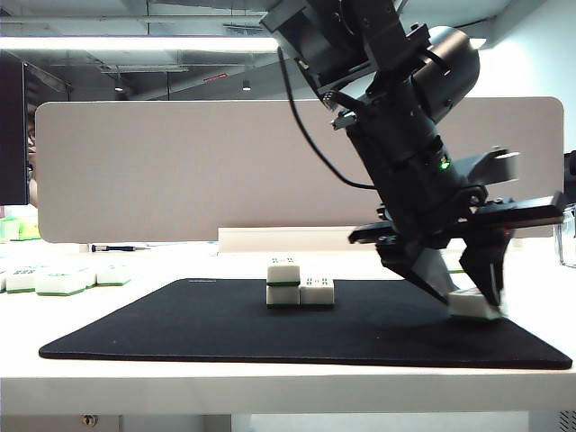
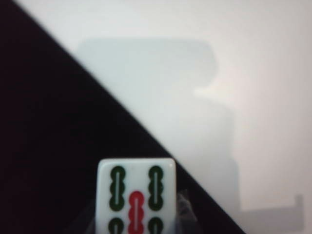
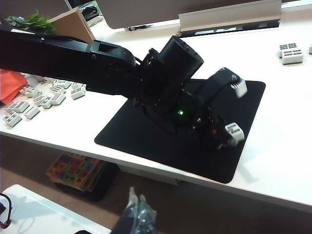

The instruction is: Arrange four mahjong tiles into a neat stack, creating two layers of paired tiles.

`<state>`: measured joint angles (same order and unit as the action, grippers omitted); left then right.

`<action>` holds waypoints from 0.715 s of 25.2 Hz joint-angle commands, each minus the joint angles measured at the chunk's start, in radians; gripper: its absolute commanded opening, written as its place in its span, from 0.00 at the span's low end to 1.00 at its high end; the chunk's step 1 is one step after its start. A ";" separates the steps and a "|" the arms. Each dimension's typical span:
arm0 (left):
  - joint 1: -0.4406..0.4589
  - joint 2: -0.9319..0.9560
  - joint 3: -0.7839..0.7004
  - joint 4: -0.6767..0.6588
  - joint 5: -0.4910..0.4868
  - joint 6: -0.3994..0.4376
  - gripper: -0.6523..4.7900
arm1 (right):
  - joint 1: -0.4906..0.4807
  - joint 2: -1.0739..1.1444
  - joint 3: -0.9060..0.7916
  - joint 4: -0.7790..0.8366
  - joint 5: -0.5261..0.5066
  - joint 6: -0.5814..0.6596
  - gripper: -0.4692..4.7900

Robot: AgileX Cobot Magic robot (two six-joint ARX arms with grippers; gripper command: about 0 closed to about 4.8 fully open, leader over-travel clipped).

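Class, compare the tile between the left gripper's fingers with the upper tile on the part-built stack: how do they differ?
The gripped tile sits alone at the mat's right edge; the top tile rests on another tile mid-mat. The gripped tile sits between the left gripper fingers; the top tile stands free. Both are white with green backs.

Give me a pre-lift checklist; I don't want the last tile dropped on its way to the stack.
1. Fourth tile sits between the left gripper fingers: ok.
2. Jaws firmly clamped on it: ok.
3. Tile face up, square to the fingers in the left wrist view: ok.
4. Stack has three tiles, with the top spot above its right-hand bottom tile free: ok.
5. Path across the mat to the stack unobstructed: ok.
6. Right gripper held away from the mat: ok.
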<state>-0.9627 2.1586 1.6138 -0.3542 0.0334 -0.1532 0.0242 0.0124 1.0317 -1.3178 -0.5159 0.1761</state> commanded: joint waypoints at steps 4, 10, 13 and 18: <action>0.039 -0.016 0.002 0.005 -0.108 -0.243 0.36 | 0.000 -0.013 0.003 0.012 0.001 -0.002 0.09; 0.073 -0.016 0.002 -0.032 -0.125 -0.307 0.36 | 0.000 -0.013 0.003 0.012 0.001 -0.002 0.09; 0.079 -0.016 0.002 -0.044 -0.135 -0.320 0.36 | 0.000 -0.013 0.003 0.012 0.001 -0.002 0.09; 0.079 -0.016 0.002 -0.056 -0.134 -0.319 0.56 | 0.000 -0.013 0.003 0.012 0.001 -0.002 0.09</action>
<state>-0.8852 2.1502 1.6138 -0.4038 -0.0948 -0.4686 0.0242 0.0124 1.0317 -1.3178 -0.5159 0.1761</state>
